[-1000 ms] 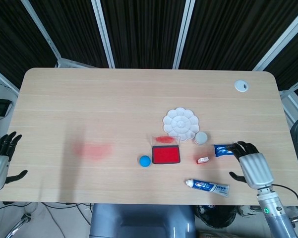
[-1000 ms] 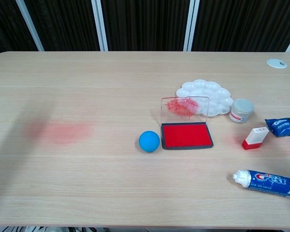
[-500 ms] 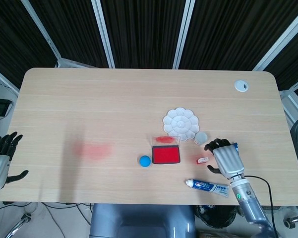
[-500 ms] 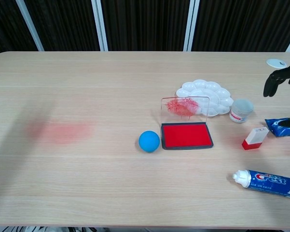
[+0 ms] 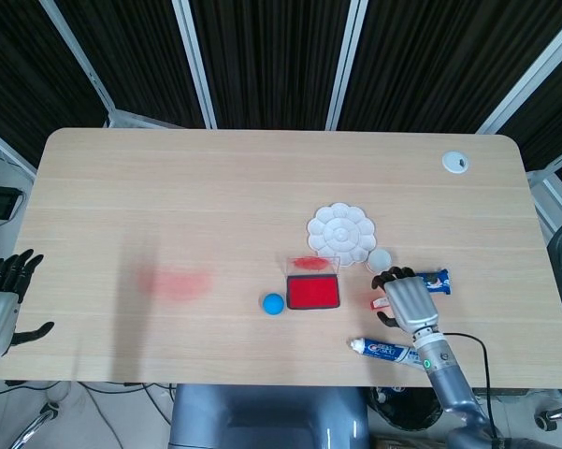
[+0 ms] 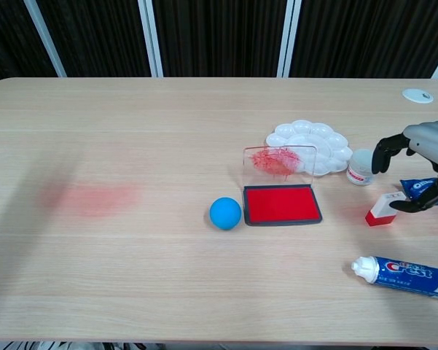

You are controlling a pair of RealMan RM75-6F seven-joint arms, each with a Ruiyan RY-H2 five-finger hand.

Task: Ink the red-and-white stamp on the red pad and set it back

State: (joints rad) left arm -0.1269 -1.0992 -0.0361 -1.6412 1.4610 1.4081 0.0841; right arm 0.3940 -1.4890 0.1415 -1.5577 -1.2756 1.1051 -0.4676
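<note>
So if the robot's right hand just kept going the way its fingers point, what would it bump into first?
Most likely the red-and-white stamp, which lies just under and ahead of the right hand. Its fingers are spread above it, not yet gripping, though the height is hard to judge.

I see the ink pad (image 6: pixel 282 204) at frame centre-right, the ball (image 6: pixel 225 213) just left of it, the palette (image 6: pixel 310 145) above-right. The stamp (image 6: pixel 383 208) sits right of the pad, my right hand (image 6: pixel 420 162) over it, the toothpaste tube (image 6: pixel 402 275) at lower right.
</note>
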